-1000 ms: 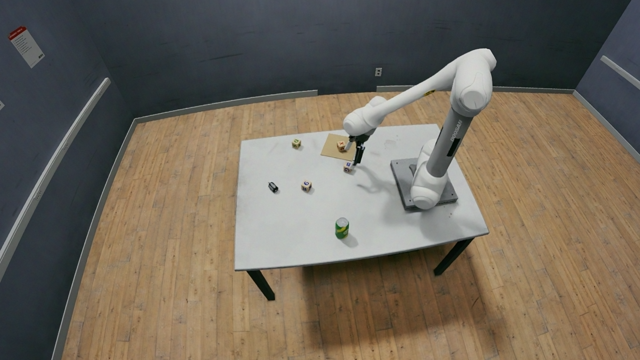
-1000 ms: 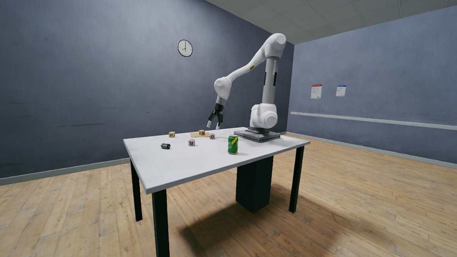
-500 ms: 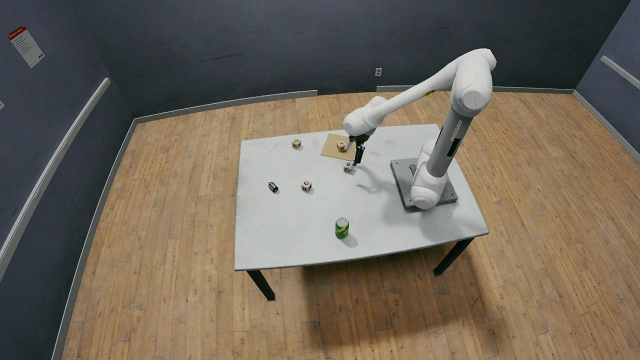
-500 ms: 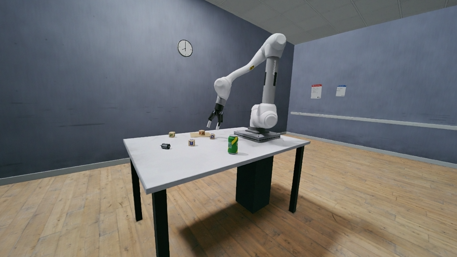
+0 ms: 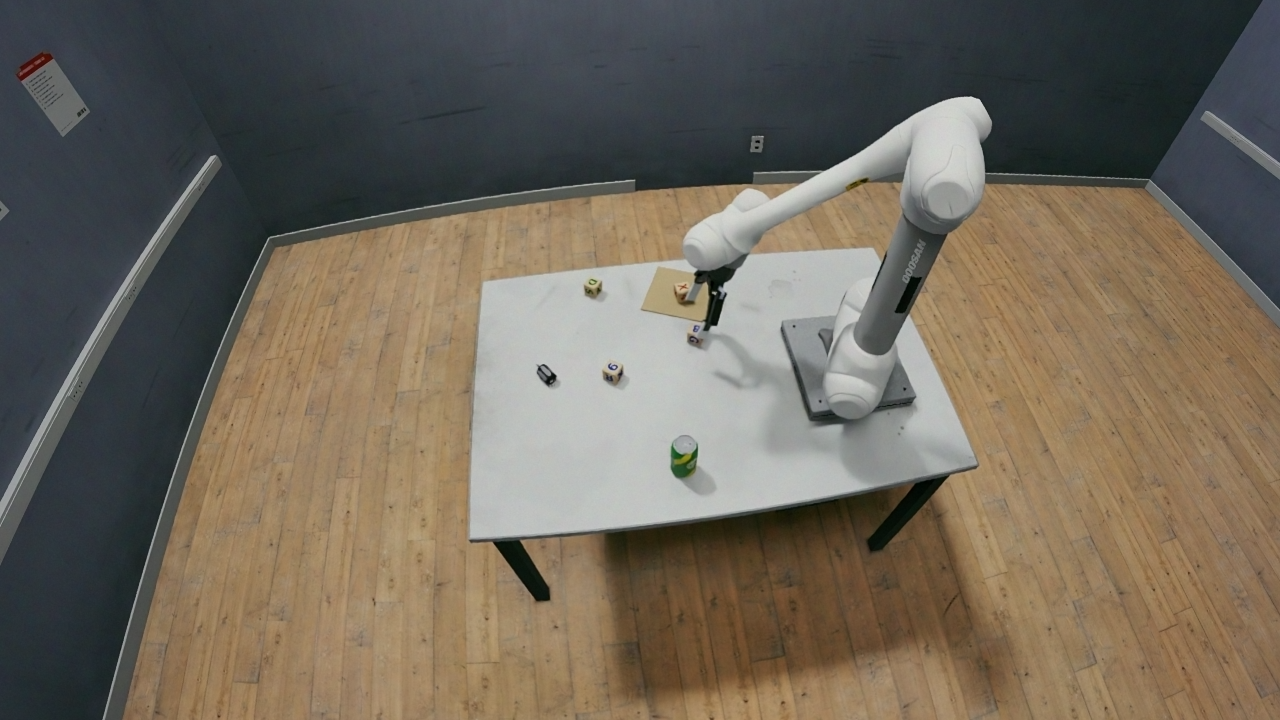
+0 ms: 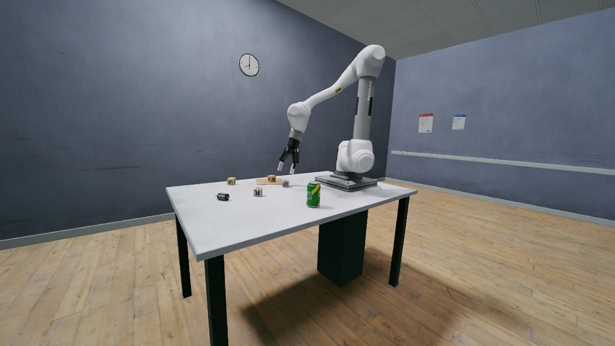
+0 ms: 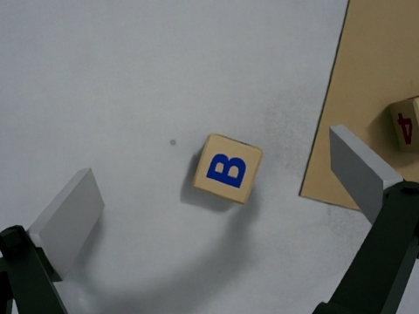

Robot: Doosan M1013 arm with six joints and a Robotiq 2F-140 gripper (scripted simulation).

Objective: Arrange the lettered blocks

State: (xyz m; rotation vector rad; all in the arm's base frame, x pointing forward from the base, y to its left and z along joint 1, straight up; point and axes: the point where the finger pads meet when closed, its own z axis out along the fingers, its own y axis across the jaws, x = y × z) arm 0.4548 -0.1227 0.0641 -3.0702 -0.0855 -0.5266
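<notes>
My gripper (image 5: pixel 704 309) (image 6: pixel 287 168) (image 7: pixel 210 168) is raised above the table (image 5: pixel 572 465) (image 6: pixel 240 228), its fingers wide apart with nothing between them. Below my fingers, off the mat, sits the B block (image 5: pixel 695 334) (image 6: pixel 285 183) (image 7: pixel 228 168), blue letter upward. The mat (image 5: pixel 662 300) (image 6: pixel 260 181) (image 7: pixel 349 87) lies just beside it, bearing the X block (image 5: pixel 682 290) (image 6: pixel 271 178) (image 7: pixel 408 126). Out from my hand, farther from my base, I record two more blocks off the mat: one (image 5: pixel 612 371) (image 6: pixel 257 192) with a blue 6 or G up, reading uncertain, and one (image 5: pixel 592 286) (image 6: pixel 231 181) whose top mark is too small to read. Beyond them rests a small black object (image 5: pixel 546 374) (image 6: pixel 222 196); a green can (image 5: pixel 683 456) (image 6: pixel 313 194) stands well apart from my hand.
</notes>
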